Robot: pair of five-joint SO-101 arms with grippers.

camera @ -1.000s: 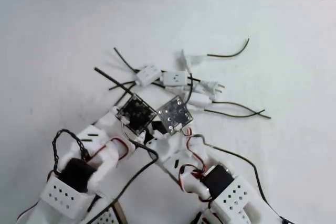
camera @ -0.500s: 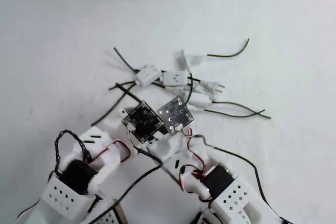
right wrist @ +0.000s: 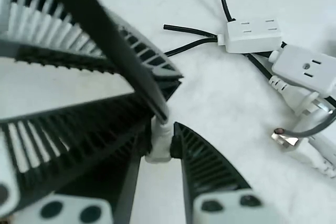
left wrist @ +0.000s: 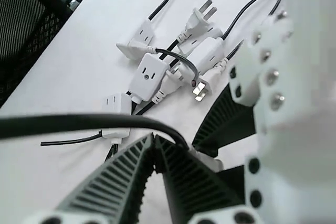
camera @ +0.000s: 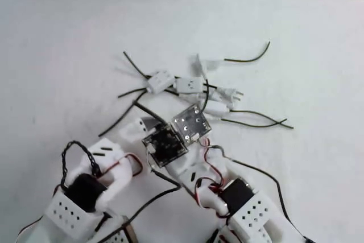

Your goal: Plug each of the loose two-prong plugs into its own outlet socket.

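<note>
On the white table (camera: 68,38) I am seeing no plugging done yet. The outlet sockets (camera: 160,81) (camera: 189,85) are lying bare, with nothing in them and the loose plugs (camera: 228,93) just beside. My left gripper (left wrist: 154,145) is shut on nothing beneath a black cord (left wrist: 79,123), whose white plug (left wrist: 206,157) is sitting at my right gripper (right wrist: 157,139). Whether that one is gripping, I cannot tell.

Bright, even light washes the white table (camera: 68,38) almost blank beyond the left gripper (left wrist: 155,139). Shadows are soft and faint, gathering beneath the right gripper (right wrist: 160,140) and under the black cord (left wrist: 79,123) beside it.
</note>
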